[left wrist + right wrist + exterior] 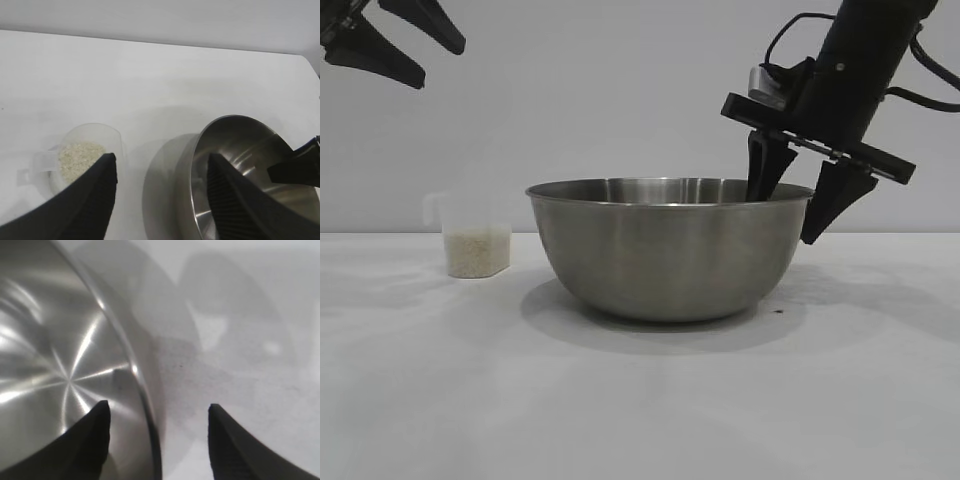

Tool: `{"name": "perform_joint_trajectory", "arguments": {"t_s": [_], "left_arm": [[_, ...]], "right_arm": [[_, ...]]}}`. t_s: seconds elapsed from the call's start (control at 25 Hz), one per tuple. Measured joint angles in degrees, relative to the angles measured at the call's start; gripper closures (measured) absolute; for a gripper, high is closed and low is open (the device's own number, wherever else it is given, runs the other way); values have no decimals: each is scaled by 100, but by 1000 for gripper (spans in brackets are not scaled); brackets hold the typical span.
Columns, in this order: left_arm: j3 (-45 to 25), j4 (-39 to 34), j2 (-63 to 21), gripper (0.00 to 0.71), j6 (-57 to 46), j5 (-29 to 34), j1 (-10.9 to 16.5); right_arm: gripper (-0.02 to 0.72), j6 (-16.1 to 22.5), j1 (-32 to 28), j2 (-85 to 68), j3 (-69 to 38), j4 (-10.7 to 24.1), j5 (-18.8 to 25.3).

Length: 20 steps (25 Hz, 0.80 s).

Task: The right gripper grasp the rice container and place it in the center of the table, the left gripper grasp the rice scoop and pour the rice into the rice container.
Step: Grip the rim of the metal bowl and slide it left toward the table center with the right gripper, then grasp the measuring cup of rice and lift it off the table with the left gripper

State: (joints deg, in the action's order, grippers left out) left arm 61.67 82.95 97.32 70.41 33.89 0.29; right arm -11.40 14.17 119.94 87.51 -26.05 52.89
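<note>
The rice container (670, 250), a large steel bowl, stands on the table (640, 400) near its middle. My right gripper (785, 215) is open and straddles the bowl's right rim, one finger inside and one outside; the right wrist view shows the rim (145, 405) between the open fingers of the gripper (157, 406). The rice scoop (475, 240), a translucent cup holding rice (477, 252), stands to the left of the bowl. My left gripper (440, 65) hangs open and empty high at the upper left. The left wrist view shows that gripper (161, 157) above the scoop (85, 155) and the bowl (240, 145).
A bare strip of table (145, 110) separates the scoop from the bowl. A plain wall stands behind the table. A right-gripper finger (295, 167) shows inside the bowl in the left wrist view.
</note>
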Motion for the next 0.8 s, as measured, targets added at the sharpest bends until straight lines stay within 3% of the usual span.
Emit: {"name": "perform_joint_trajectory", "arguments": {"t_s": [0.4, 0.6, 0.8], "left_arm": [[0, 0, 0, 326, 0, 0, 0], [0, 0, 0, 326, 0, 0, 0], [0, 0, 0, 326, 0, 0, 0]], "right_arm": [[342, 0, -135, -495, 0, 174, 63], [342, 0, -210, -730, 0, 584, 123], [342, 39, -210, -964, 0, 1204, 241]]}}
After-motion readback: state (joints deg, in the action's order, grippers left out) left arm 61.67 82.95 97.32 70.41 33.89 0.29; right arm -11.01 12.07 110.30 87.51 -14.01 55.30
